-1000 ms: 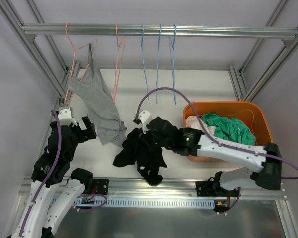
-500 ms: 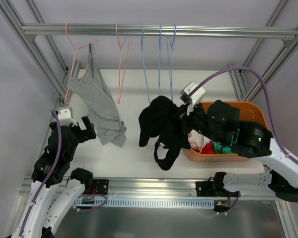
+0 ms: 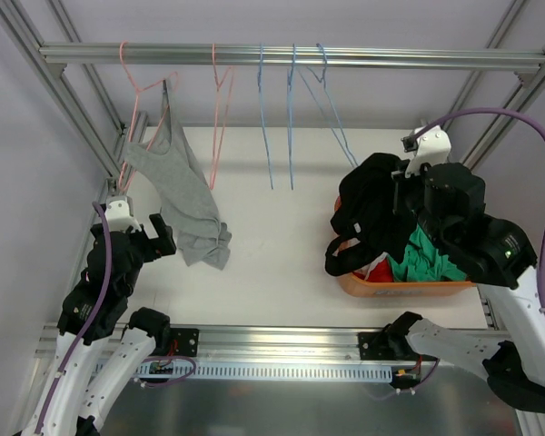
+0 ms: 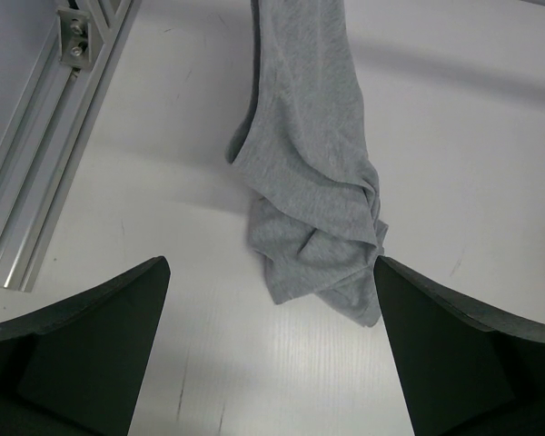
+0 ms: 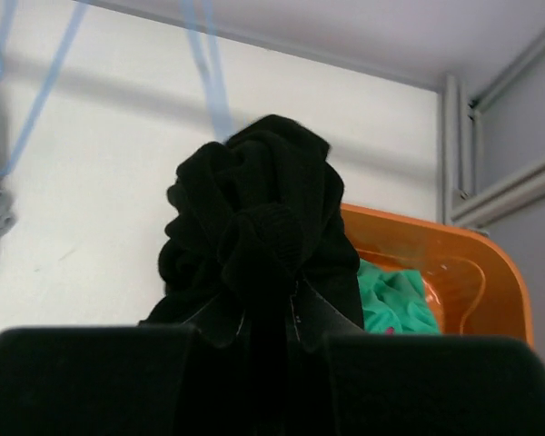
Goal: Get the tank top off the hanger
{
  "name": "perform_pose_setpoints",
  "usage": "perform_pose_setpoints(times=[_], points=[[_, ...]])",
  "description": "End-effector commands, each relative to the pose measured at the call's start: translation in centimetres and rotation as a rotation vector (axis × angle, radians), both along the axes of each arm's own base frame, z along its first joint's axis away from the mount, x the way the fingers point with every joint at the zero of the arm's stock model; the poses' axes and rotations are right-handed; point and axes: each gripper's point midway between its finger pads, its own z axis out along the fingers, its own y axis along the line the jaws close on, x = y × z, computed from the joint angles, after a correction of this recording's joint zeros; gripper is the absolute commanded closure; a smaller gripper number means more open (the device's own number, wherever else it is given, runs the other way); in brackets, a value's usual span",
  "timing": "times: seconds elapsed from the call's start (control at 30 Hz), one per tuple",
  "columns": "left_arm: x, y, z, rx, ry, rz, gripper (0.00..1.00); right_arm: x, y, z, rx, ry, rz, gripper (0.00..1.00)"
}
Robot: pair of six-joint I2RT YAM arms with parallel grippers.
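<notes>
Pinching black tank top (image 5: 254, 209) in right fingers (image 5: 418, 381); could slip, missing basket (image 5: 477, 272) below. Holding left fingers (image 4: 82, 345) apart.

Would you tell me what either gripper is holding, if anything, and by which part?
The right gripper pinches the black garment by a bunched fold, with the rest hanging over the orange basket. The left gripper is open and holds nothing.
</notes>
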Motion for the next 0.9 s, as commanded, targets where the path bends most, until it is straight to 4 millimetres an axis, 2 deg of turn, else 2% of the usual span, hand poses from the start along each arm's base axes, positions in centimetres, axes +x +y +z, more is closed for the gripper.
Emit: perform_pose_setpoints(times=[0.0,0.07,0.27,0.47,0.53,0.57,0.63,0.67,0.73,0.77,0.83,0.87], points=[[0.5,-0.6,0.4,-0.016,-0.021,-0.023,0.01,1.5,-1.3,-0.5,0.011,0.015,-0.076,1.0],[0.4,-0.7,0.4,-0.017,-0.02,-0.029,0.01,2.4,-3.1,-0.5,0.018,0.009,-0.154,1.0],[0.4,-1.0,0.4,-0.023,-0.025,-0.042,0.01,3.1,-8.1,-0.5,0.005,0.001,-0.336,1.0],[0.5,-1.2,0.4,-0.023,-0.022,-0.052,0.01,4.0,-8.3,-2.5,0.016,0.046,-0.348,1.0],[0.5,-1.2,0.4,-0.024,-0.021,-0.055,0.01,4.2,-7.7,-3.9,0.027,0.08,-0.324,1.0],[0.5,-1.2,0.4,-0.025,-0.021,-0.056,0.01,4.2,-6.3,-4.2,0.076,0.092,-0.267,1.0],[0.5,-1.2,0.4,-0.024,-0.024,-0.057,0.01,4.1,-4.9,-5.6,0.127,0.118,-0.214,1.0],[0.5,-1.2,0.4,-0.024,-0.024,-0.057,0.01,4.2,-3.7,-7.7,0.174,0.161,-0.18,1.0],[0.5,-1.2,0.4,-0.024,-0.024,-0.057,0.01,3.6,-2.3,-9.1,0.24,0.169,-0.128,1.0],[0.5,-1.2,0.5,-0.024,-0.026,-0.054,0.01,3.5,-0.9,-11.7,0.289,0.212,-0.103,1.0],[0.5,-1.1,0.4,-0.023,-0.025,-0.049,0.01,3.1,0.2,-14.0,0.336,0.245,-0.086,1.0],[0.5,-0.9,0.5,-0.022,-0.028,-0.037,0.01,3.0,0.9,-17.2,0.344,0.297,-0.085,1.0]])
